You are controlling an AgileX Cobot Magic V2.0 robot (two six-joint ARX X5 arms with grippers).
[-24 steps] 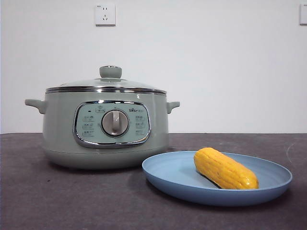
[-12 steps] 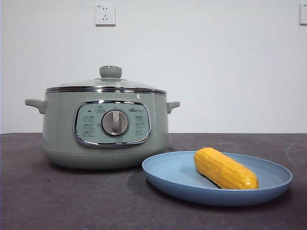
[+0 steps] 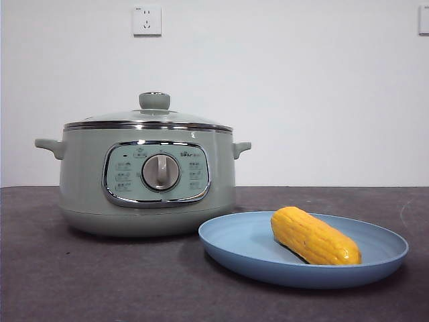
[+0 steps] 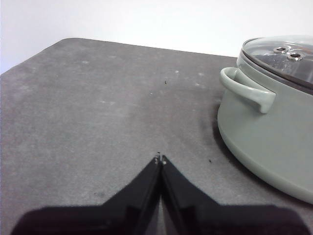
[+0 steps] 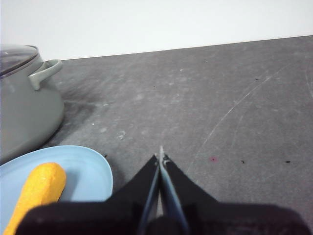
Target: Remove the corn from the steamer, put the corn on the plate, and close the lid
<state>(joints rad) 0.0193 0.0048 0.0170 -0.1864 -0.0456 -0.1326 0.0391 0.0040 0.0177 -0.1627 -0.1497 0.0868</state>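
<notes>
Resting on the dark counter (image 3: 80,282), the steamer (image 3: 147,178) carried the lid (image 3: 149,119) seated flat on its rim; its interior could not be seen. Just beside it, the plate (image 3: 248,251) held the corn (image 3: 314,235), which lay on its side. The left end effector (image 4: 160,159) was clenched and empty, over bare counter near the steamer's handle. The right end effector (image 5: 160,157) was likewise clenched and empty, just beside the plate's edge, apart from the corn.

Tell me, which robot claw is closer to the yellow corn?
Right. The right gripper hangs shut just beside the plate holding the corn. The left gripper waits shut beyond the steamer.
</notes>
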